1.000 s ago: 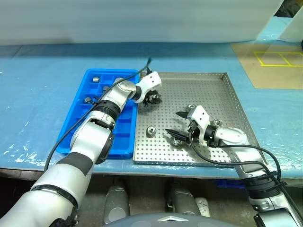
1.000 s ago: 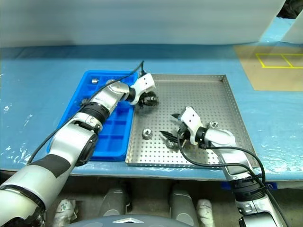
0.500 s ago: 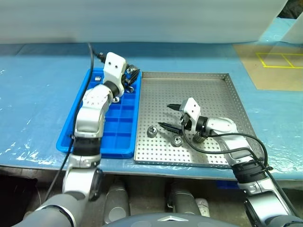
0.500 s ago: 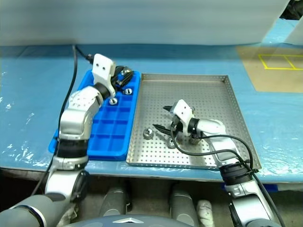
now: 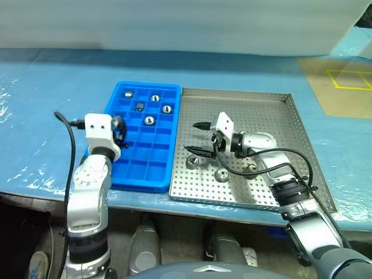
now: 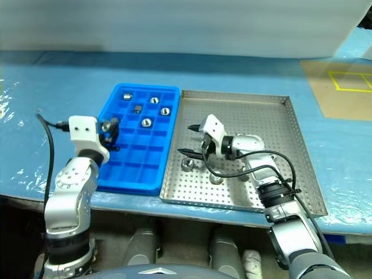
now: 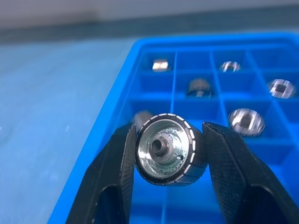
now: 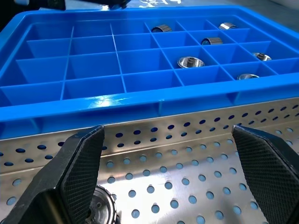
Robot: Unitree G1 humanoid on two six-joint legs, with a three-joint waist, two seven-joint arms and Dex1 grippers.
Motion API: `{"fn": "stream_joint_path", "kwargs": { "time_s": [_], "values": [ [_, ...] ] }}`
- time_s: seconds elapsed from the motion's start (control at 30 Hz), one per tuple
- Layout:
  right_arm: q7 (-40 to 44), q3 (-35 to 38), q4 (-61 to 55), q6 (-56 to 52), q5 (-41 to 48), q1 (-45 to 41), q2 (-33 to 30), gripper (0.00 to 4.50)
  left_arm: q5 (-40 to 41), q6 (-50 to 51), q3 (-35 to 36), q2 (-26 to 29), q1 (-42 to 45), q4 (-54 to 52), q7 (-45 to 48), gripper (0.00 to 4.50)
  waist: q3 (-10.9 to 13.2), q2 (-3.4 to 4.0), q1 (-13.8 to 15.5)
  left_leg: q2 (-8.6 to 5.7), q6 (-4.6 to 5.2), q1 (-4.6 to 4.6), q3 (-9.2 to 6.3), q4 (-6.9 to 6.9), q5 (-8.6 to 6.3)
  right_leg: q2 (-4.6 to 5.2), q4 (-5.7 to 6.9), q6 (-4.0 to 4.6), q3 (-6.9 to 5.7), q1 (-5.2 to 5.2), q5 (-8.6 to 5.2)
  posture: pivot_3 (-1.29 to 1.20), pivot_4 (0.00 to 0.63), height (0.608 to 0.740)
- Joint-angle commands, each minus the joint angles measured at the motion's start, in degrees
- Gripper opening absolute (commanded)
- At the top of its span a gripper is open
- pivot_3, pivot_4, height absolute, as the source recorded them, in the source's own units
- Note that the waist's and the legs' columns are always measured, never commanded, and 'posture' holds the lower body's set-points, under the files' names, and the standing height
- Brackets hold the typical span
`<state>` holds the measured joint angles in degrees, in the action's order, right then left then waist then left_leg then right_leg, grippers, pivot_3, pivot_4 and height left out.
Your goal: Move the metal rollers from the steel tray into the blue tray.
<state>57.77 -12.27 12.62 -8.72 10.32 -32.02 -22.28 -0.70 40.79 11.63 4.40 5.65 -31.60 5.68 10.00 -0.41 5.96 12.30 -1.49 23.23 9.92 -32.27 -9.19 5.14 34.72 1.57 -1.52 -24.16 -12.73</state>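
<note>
My left gripper [image 5: 120,131] is shut on a shiny metal roller [image 7: 168,149] and hovers at the left rim of the blue tray [image 5: 145,170], above its left column of compartments. Several rollers [image 5: 149,120] lie in the far cells of the blue tray. My right gripper [image 5: 196,138] stands open over the left part of the steel tray [image 5: 264,113], pointing toward the blue tray. One roller [image 5: 192,162] lies just beside its lower finger [image 8: 79,168], and two others [image 5: 221,174] rest nearer the front of the steel tray.
Both trays sit side by side on a blue plastic-covered table [image 5: 46,87]. A brown board with yellow lines [image 5: 343,84] lies at the far right. White sheeting runs along the back.
My left arm has swung from the steel tray over the blue tray to its left rim, carrying the roller. My right gripper has edged toward the blue tray, still open.
</note>
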Motion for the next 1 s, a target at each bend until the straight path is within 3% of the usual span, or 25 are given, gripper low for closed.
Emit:
{"fn": "stream_joint_path", "kwargs": {
  "time_s": [0.03, 0.2, 0.47, 0.73, 1.0],
  "values": [
    [0.9, 0.0, -1.3, 1.2, 0.1, -0.6, -0.1, 4.50, 1.2, 0.2, 0.6, -0.6, -2.2, -4.6, -1.2, 1.86, 0.0, 0.00, 0.1, 0.00, 0.00, 0.00, 0.00, 0.00, 0.00, 0.00, 0.00, 0.00, 0.00, 0.00, 0.00, 0.16, 0.150, 0.740],
    [1.1, 0.3, -2.4, 0.8, -0.1, 0.4, -0.6, 4.50, 2.1, 0.4, 1.2, 0.0, -3.1, -2.8, -1.8, 1.86, 0.0, 0.00, 0.1, -0.02, -0.07, -0.04, -0.01, -0.01, 0.04, -0.11, 0.04, -0.01, 0.00, 0.00, 0.01, 0.14, 0.150, 0.740],
    [0.1, 1.3, -4.0, -0.1, 0.0, 1.6, -1.9, 4.50, 1.8, 0.9, 2.1, 1.0, -2.5, -0.4, -4.4, 4.49, 0.0, 0.00, -0.3, -0.04, -0.08, -0.05, -0.01, -0.01, 0.05, -0.16, 0.04, -0.01, 0.01, 0.00, 0.01, 0.10, 0.150, 0.740],
    [-0.2, 2.0, -5.0, -1.0, 0.3, 2.6, -4.0, 4.50, 6.6, -1.5, -1.2, 1.1, 0.3, -0.3, -0.1, 4.49, 0.0, -0.01, -0.2, -0.05, -0.07, -0.06, -0.01, -0.08, 0.05, -0.14, 0.10, -0.01, 0.02, 0.01, 0.01, 0.09, 0.150, 0.740],
    [1.7, 2.3, -8.4, -5.8, 2.3, 4.0, -6.4, 4.50, 13.7, -5.9, -8.6, 9.2, 4.9, 1.4, 15.7, 4.49, 0.0, 0.00, -0.4, -0.06, -0.01, -0.09, 0.00, -0.11, 0.09, -0.16, 0.16, -0.01, 0.05, 0.01, 0.01, 0.06, 0.150, 0.740]
  ]
}}
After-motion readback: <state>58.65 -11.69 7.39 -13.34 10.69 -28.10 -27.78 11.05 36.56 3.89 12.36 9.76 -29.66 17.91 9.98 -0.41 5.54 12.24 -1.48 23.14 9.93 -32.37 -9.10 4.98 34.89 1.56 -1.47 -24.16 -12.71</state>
